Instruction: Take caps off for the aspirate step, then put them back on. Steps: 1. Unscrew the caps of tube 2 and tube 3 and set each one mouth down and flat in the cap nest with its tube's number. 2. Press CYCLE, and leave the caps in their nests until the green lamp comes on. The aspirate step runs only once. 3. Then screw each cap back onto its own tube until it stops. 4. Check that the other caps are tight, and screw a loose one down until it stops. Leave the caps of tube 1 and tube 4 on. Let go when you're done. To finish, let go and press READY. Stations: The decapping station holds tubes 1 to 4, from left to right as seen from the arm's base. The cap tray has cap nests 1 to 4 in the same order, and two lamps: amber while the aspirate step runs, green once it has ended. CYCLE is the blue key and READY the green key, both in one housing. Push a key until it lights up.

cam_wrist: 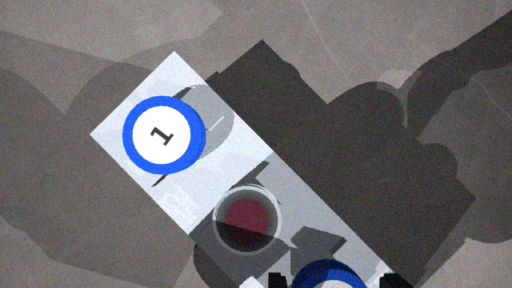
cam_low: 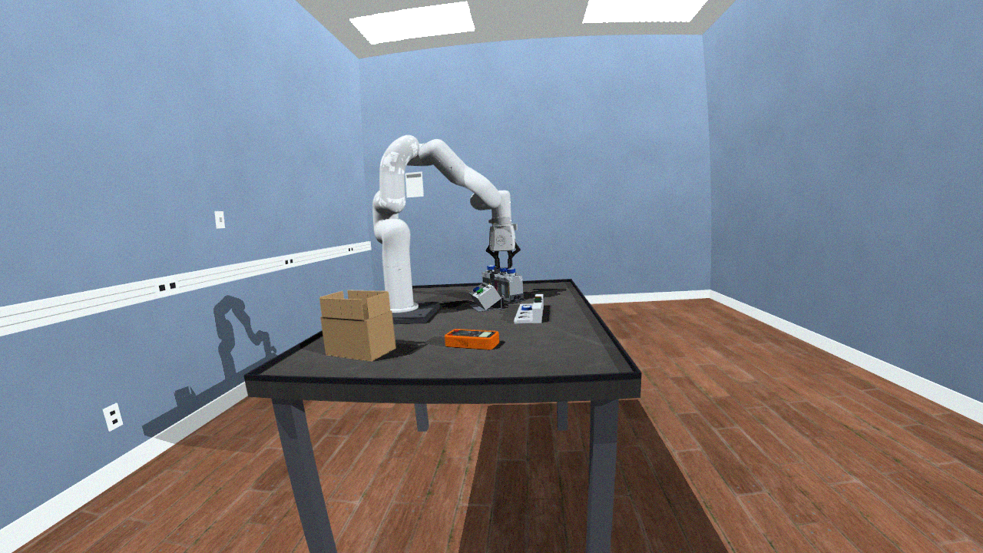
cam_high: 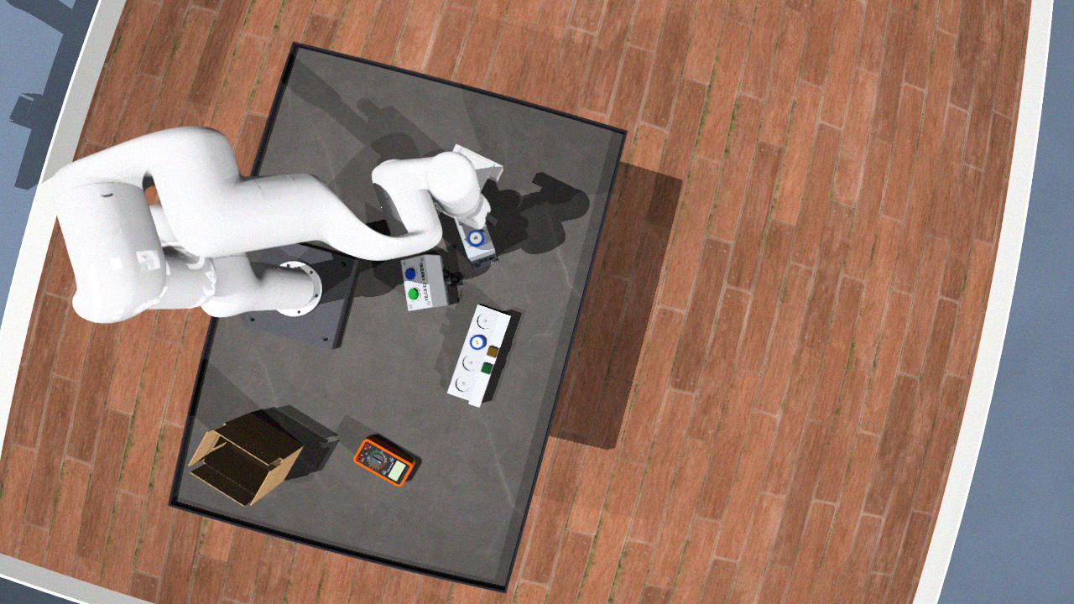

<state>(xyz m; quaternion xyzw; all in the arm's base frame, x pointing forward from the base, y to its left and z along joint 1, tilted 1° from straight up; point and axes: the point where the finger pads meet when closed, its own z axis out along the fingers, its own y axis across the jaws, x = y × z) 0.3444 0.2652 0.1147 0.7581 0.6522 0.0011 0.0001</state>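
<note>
In the wrist view the white decapping station [cam_wrist: 240,192] runs diagonally. Tube 1 wears its blue cap marked 1 [cam_wrist: 163,134]. Tube 2 [cam_wrist: 246,218] stands open, showing red liquid. The blue cap of tube 3 [cam_wrist: 329,276] is cut off by the bottom edge. My gripper [cam_wrist: 334,281] is open, with one dark fingertip on each side of that cap; I cannot tell whether they touch it. In the top view my wrist hides most of the station, and only cap 4 [cam_high: 475,236] shows. One blue cap [cam_high: 477,342] lies in nest 2 of the cap tray [cam_high: 479,354].
The key housing [cam_high: 424,281] with the blue key [cam_high: 409,273] and the green key [cam_high: 412,294] sits between the station and my base. An open cardboard box [cam_high: 243,455] and an orange multimeter [cam_high: 383,460] lie at the near end of the table.
</note>
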